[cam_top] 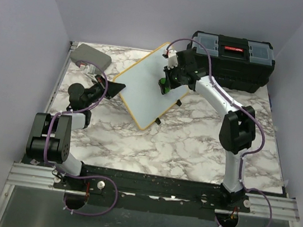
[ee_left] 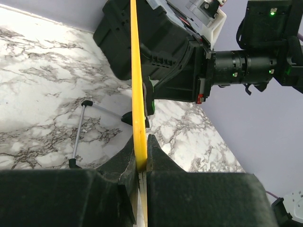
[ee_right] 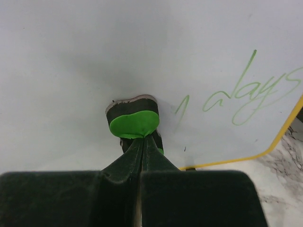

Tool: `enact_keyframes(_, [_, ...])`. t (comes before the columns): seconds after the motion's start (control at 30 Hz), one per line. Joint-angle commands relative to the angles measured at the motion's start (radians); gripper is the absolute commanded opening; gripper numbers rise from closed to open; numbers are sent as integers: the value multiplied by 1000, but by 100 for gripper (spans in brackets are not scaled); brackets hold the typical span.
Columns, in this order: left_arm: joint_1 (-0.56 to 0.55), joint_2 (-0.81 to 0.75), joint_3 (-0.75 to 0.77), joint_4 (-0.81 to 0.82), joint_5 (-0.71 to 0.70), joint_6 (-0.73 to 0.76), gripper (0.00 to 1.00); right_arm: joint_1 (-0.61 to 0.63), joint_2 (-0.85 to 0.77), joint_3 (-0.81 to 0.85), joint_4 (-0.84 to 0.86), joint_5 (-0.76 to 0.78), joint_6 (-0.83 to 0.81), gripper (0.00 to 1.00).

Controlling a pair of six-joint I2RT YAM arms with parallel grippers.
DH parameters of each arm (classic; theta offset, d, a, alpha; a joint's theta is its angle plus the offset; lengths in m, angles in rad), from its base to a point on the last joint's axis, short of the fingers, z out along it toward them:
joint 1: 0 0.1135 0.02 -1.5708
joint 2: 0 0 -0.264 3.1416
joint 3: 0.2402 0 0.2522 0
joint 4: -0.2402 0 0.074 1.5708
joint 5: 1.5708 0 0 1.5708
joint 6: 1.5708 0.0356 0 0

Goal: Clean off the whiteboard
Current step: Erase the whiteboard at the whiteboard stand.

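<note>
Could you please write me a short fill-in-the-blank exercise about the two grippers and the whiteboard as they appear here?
1. The right gripper is shut on an eraser with a ____ top.
2. In the right wrist view, handwriting shows on the whiteboard to the eraser's ____.
3. The left gripper clamps the whiteboard's frame; behind the board stands a ____ toolbox.

Missing words: green; right; black.

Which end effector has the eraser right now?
The right end effector: it pinches the green eraser against the whiteboard face. The left end effector only clamps the board's yellow frame edge.
</note>
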Motion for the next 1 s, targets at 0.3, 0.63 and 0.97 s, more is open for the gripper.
enact_keyframes(0.3, [-25, -12, 7, 0, 113, 9, 0, 19, -7, -73, 132, 383, 1, 1])
enact_keyframes(0.63, [-27, -10, 6, 5, 114, 8, 0, 19, -8, -106, 26, -76, -78, 1])
enact_keyframes(0.97, [-27, -11, 8, 0, 120, 8, 0, 18, -8, -50, 79, -31, 10, 1])
